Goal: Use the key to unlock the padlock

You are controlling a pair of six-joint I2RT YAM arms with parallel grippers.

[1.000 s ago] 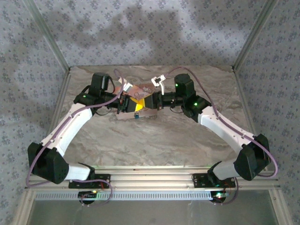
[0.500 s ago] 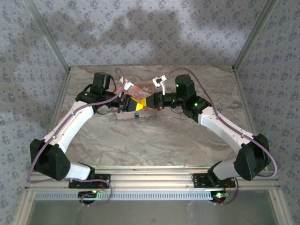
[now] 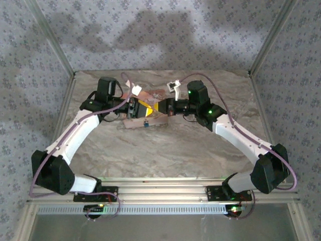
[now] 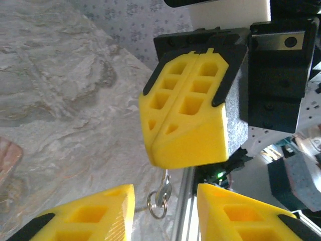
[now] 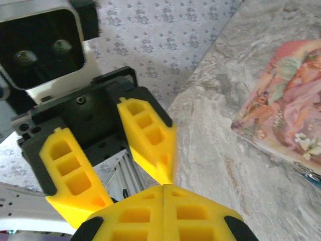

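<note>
Padlock (image 3: pixel 146 123) a tiny blue speck; pink box (image 5: pixel 286 100) partly beyond frame edge.

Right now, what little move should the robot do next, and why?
Probably ease the left gripper back. Its yellow fingers stand open, while the shut right gripper seems to dangle the small silver key ring. The tiny blue padlock lies by the flat pink box.

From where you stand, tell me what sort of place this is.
Likely a robot test cell rather than a home: left arm and right arm bolted to an aluminium rail, frame posts, patterned backdrop behind.
</note>
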